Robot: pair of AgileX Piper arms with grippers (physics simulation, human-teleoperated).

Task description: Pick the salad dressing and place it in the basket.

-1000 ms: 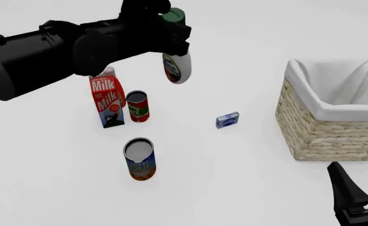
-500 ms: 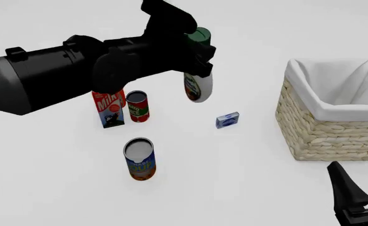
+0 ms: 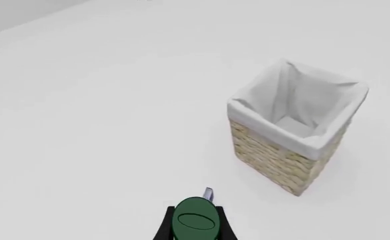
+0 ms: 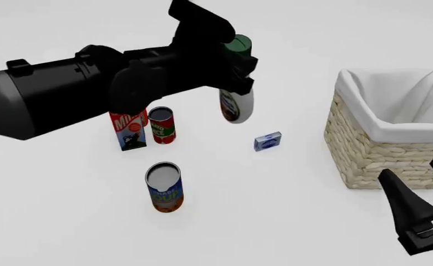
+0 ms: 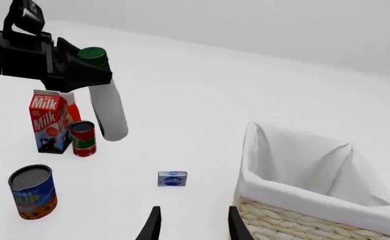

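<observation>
The salad dressing (image 4: 237, 106), a white bottle with a dark green cap, hangs in the air right of the milk carton and well left of the basket (image 4: 382, 152). My left gripper (image 4: 235, 67) is shut on its neck just under the cap. The right wrist view shows the bottle (image 5: 108, 114) held clear of the table, and the left wrist view shows its cap (image 3: 195, 221) from above with the basket (image 3: 274, 155) ahead. My right gripper (image 4: 427, 188) is open and empty, low in front of the basket (image 5: 301, 202).
A red-and-white milk carton (image 4: 130, 128), a red can (image 4: 161, 125) and a blue-and-orange soup can (image 4: 164, 187) stand at the left. A small blue box (image 4: 267, 141) lies between the cans and the basket, below the bottle's path.
My left gripper has carried the bottle to the right, from beside the milk carton toward the basket. My right gripper has shifted a little forward near the basket.
</observation>
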